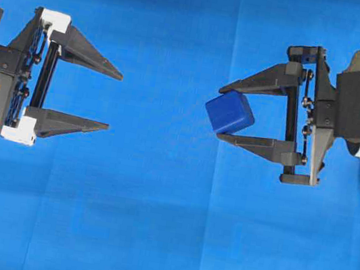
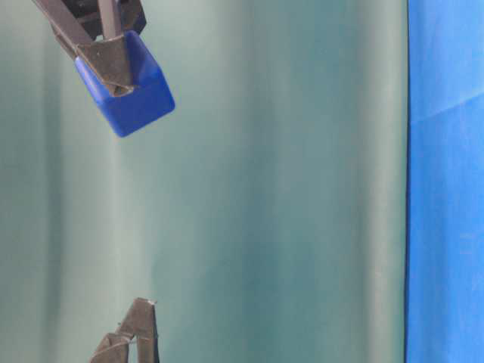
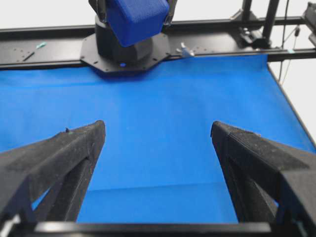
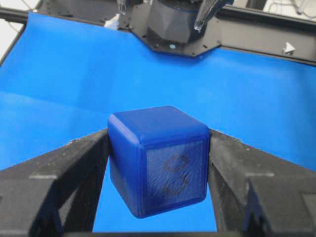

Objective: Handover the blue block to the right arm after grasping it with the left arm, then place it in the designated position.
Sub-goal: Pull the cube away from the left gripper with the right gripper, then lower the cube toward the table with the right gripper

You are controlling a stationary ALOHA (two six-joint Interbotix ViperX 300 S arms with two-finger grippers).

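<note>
Blue block (image 1: 230, 112) pinched between right gripper (image 1: 219, 111) fingertips, above cloth (image 1: 152, 226) | left gripper (image 1: 114, 101) spread wide, empty, well apart | handover not done yet | left gripper still has to take the block

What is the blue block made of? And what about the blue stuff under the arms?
The block looks like hard plastic, likely 3D-printed: matte, with fine lines on its front face and rounded edges. The blue sheet underneath looks like thin cloth or paper, with straight fold creases and no shine; which one is hard to tell.
</note>
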